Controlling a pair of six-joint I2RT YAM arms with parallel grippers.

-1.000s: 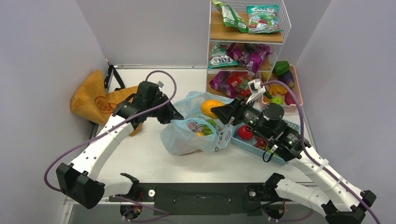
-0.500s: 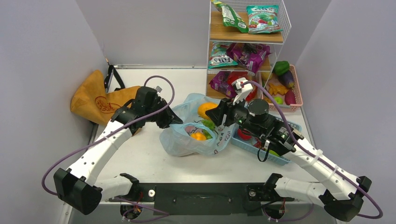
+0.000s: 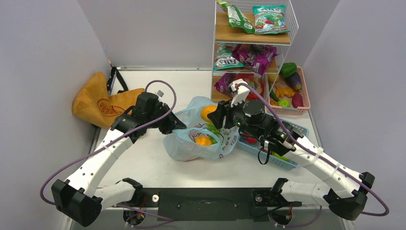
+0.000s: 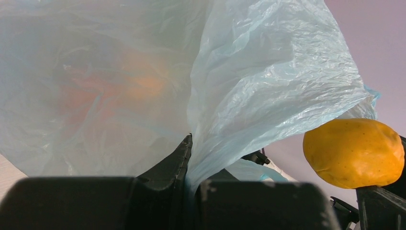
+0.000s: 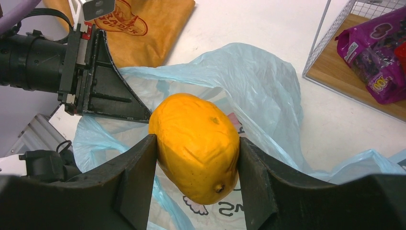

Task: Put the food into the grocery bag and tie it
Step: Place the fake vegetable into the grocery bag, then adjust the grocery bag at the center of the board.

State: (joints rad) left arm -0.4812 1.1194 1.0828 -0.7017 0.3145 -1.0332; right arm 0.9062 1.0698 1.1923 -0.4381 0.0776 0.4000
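The light blue grocery bag [image 3: 191, 146] lies crumpled mid-table with its mouth open toward the back. Inside it I see an orange fruit [image 3: 203, 140] and green grapes [image 3: 213, 128]. My left gripper [image 3: 175, 125] is shut on the bag's left rim and holds the plastic [image 4: 268, 86] up; the film is pinched between the fingers [image 4: 182, 158]. My right gripper [image 3: 214, 115] is shut on an orange-yellow fruit [image 5: 196, 143], which hangs just above the bag's mouth [image 5: 258, 91]. The same fruit [image 4: 354, 153] shows at the right of the left wrist view.
A tan tote [image 3: 103, 100] lies at the back left. A wire shelf [image 3: 253, 43] with snack packets stands at the back right, with a pink basket [image 3: 306, 98] of vegetables beside it. A blue basket [image 3: 253, 149] with red produce sits under my right arm.
My right gripper has slightly lowered the orange-yellow fruit above the bag's mouth. The left gripper, still gripping the rim, has shifted slightly toward the front left.
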